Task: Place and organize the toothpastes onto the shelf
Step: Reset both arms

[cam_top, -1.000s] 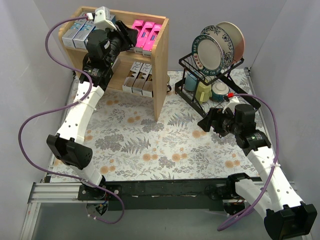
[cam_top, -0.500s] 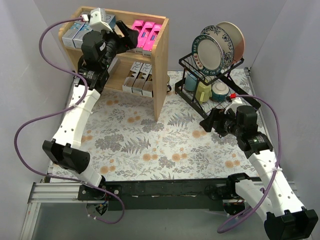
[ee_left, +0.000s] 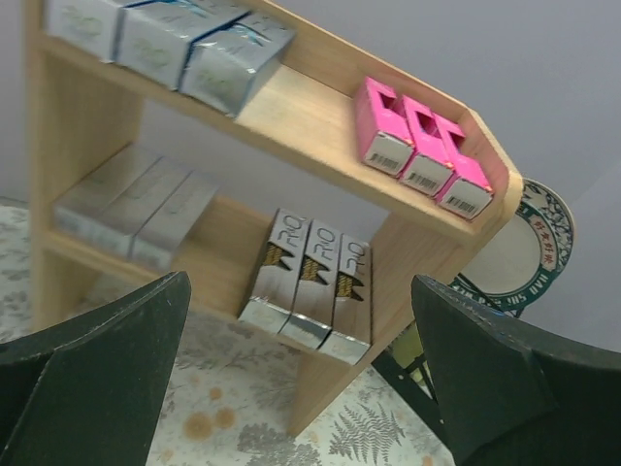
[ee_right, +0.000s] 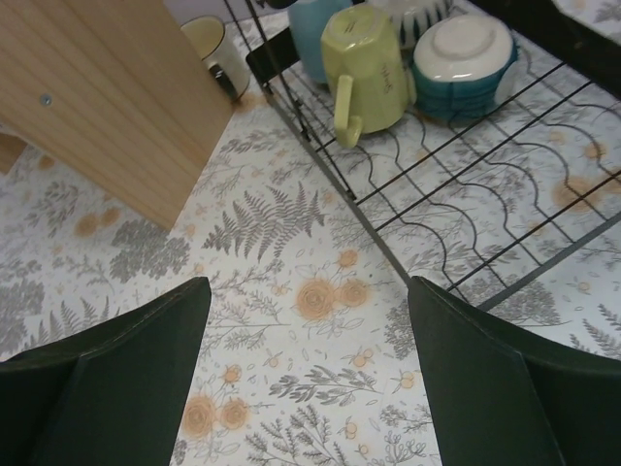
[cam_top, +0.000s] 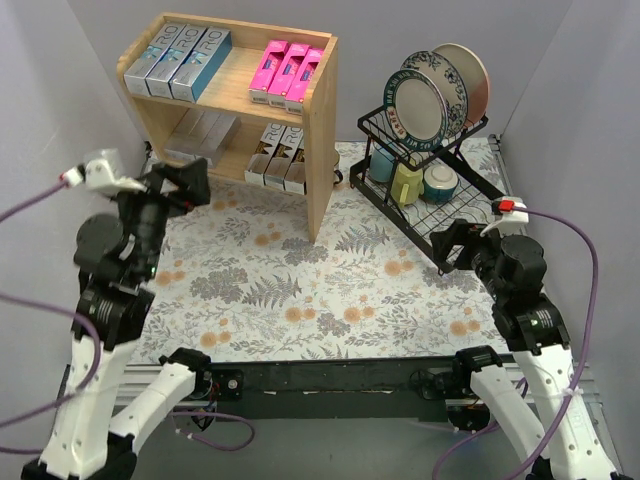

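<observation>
Floral-printed cloth covers the worktop (cam_top: 300, 290), with grey walls behind.

The left tool (cam_top: 183, 182) hangs above the worktop's left side with its fingers spread wide and nothing between them. In the left wrist view the same tool (ee_left: 300, 282) faces the shelf (cam_top: 322, 150) from a little way off. The right tool (cam_top: 455, 245) is also spread and empty. It hovers over the cloth just in front of the black wire dish rack (cam_top: 430, 195), and the right wrist view shows only bare pattern between its fingers (ee_right: 116, 379).

All the toothpastes sit on the wooden shelf at the back left:
- **Top tier, left:** three silver-and-teal cartons (cam_top: 178, 48) lie side by side.
- **Top tier, right:** three pink cartons (cam_top: 288, 72) lie side by side, well apart from the silver-and-teal ones.
- **Lower tier, left:** three plain silver cartons (ee_left: 136, 204) lie side by side.
- **Lower tier, right:** three brown-gold patterned cartons (ee_left: 309, 283) lie with their ends at the front edge.

To the right of the shelf, the rack holds upright plates (cam_top: 425, 100), a yellow-green mug (ee_right: 369, 53) and a teal bowl (ee_right: 464, 53). A cream mug (ee_right: 209, 44) stands on the cloth between shelf and rack.
</observation>
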You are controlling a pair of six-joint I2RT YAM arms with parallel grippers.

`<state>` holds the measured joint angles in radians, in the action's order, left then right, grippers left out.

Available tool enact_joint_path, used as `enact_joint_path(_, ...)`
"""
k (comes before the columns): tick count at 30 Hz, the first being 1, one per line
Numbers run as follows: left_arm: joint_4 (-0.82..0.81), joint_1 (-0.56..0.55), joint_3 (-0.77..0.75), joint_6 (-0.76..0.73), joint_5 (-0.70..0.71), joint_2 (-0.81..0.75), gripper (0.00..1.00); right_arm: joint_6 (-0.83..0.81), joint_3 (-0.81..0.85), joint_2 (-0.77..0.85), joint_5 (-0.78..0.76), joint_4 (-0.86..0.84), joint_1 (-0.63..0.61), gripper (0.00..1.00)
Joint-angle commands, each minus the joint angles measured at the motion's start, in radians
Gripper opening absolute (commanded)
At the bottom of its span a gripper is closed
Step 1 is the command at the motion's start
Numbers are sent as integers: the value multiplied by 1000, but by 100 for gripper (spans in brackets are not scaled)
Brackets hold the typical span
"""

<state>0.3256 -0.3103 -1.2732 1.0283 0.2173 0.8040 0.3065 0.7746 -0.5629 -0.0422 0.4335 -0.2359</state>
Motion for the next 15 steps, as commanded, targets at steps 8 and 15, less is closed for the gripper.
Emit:
enact_joint_path(8,248,4,296,47,296,-486,98,-61,5,95,-229,-41,-16,92)
enact_joint_path(15,231,4,360,33,369,-618,98,-64,-14,98,-260,-61,-25,91)
